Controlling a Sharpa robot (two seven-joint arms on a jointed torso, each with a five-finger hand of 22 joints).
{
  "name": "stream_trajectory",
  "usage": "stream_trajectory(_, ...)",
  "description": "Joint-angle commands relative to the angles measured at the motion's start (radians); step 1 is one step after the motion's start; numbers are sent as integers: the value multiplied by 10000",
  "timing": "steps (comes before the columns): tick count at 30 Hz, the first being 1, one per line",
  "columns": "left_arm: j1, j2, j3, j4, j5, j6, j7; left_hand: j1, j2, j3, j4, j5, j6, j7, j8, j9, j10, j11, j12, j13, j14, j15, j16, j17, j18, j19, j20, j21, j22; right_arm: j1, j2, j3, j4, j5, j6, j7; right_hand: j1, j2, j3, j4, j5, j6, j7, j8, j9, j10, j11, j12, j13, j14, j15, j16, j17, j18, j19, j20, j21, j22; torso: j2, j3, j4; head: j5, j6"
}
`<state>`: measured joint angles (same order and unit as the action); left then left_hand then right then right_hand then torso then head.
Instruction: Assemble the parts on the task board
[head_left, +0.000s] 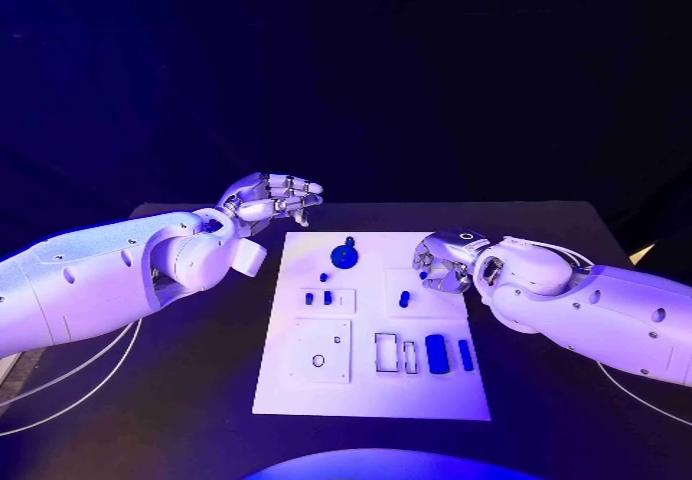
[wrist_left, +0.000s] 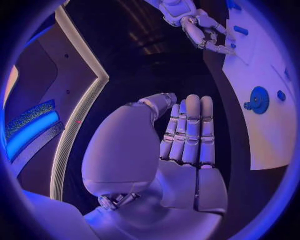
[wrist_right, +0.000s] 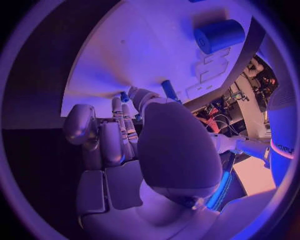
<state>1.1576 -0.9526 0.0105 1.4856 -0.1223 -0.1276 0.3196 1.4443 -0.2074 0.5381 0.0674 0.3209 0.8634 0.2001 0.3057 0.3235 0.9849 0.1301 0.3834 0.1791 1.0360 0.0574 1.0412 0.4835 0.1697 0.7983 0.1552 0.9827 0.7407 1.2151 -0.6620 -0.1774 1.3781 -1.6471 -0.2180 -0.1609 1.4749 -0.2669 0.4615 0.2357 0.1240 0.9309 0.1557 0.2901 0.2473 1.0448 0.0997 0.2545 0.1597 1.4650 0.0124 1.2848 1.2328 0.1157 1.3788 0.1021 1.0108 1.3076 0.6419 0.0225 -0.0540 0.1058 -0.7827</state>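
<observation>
Head view — black table (head_left: 173, 400), white task board (head_left: 368, 395), left hand (head_left: 274, 200) empty, right hand (head_left: 440, 265) grasp unclear.

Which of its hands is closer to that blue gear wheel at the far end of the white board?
The right hand. The left hand hovers just beyond the board's far left corner, close to the blue gear. The right hand is over the board's right edge, a bit closer to it.
</observation>
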Motion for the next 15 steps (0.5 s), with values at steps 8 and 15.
stream_trajectory(8,9,-54,9,86,361,-104,360,-9,107,-41,-19,-25,56,10,-3,15,70,2,42,19,35,-26,-43,-13,148,1,-14,-50,-11,-86,147,-12,-176,-333,202,57,-96,327,622,-310,-253,366,-11,98,85,571,-82,-204,-217,359,9,373,310,-280,247,10,596,1104,0,11,-9,5,-51)
stream_trajectory(15,10,-91,9,109,347,-136,342,0,115,-44,-31,-26,54,14,-8,15,63,3,50,21,32,-28,-55,-19,149,3,-16,-55,-14,-160,210,-17,-186,-457,197,-54,63,783,1332,-1192,-154,1055,-239,559,375,1498,-363,-204,-190,507,-230,804,734,-458,646,-177,1725,1567,-1,19,-11,-4,-92)
